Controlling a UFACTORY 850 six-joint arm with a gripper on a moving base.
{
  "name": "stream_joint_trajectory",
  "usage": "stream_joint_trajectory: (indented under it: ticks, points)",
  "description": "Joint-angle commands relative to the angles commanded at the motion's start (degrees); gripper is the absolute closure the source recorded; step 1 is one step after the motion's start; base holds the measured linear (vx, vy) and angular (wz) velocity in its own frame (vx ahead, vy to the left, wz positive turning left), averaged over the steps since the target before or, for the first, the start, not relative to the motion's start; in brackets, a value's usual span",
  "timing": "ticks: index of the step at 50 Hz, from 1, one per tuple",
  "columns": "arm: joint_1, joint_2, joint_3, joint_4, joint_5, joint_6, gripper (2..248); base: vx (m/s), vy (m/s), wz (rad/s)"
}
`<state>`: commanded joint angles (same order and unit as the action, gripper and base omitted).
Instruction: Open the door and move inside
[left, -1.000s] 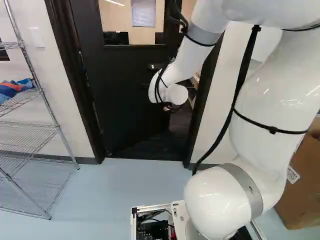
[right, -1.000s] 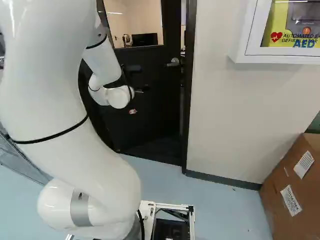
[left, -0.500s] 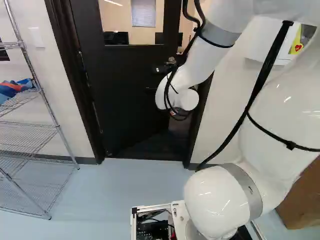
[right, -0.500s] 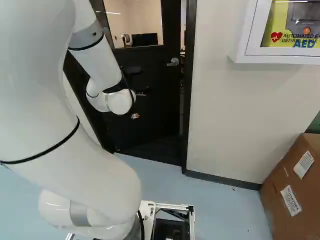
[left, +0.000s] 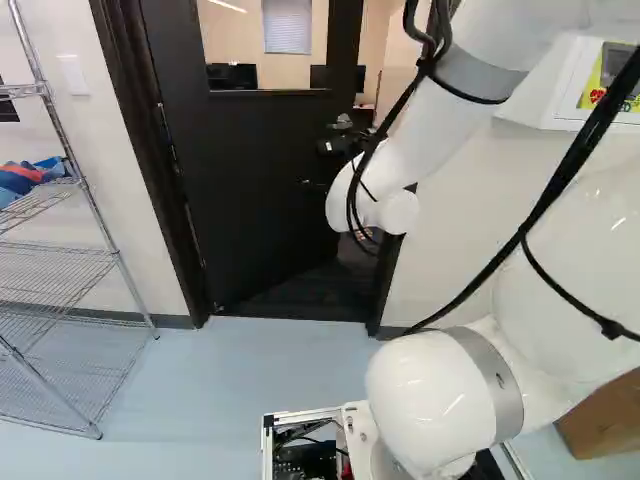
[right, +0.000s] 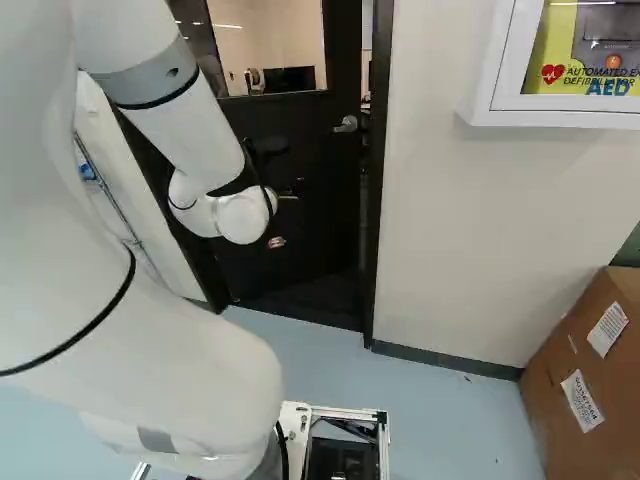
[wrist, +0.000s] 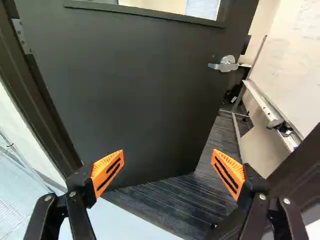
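The black windowed door (wrist: 125, 90) stands ajar in its dark frame (left: 140, 160), silver lever handle (wrist: 227, 65) by its free edge. The black, orange-padded end effector (wrist: 167, 152) is spread apart, empty. Opening seems in hand; next, push the door wider, then drive inside

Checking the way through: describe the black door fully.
The black, painted-looking door with a glazed window and silver lever handle stands partly open, swung inward over dark striped carpet. A metal hinge plate joins it to its dark frame. The black tool with orange pads is open before it, no contact visible.
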<state>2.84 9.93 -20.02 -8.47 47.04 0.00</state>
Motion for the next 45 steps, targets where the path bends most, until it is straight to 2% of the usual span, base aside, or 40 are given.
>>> stream_joint_trajectory:
  ticks: [29, 45]
  points:
    - [-5.8, 7.1, 6.2, 0.0, 0.0, 0.0, 3, 0.0, 0.0, 0.0]
    - [-6.4, 7.8, 6.8, 0.0, 0.0, 0.0, 3, 0.0, 0.0, 0.0]
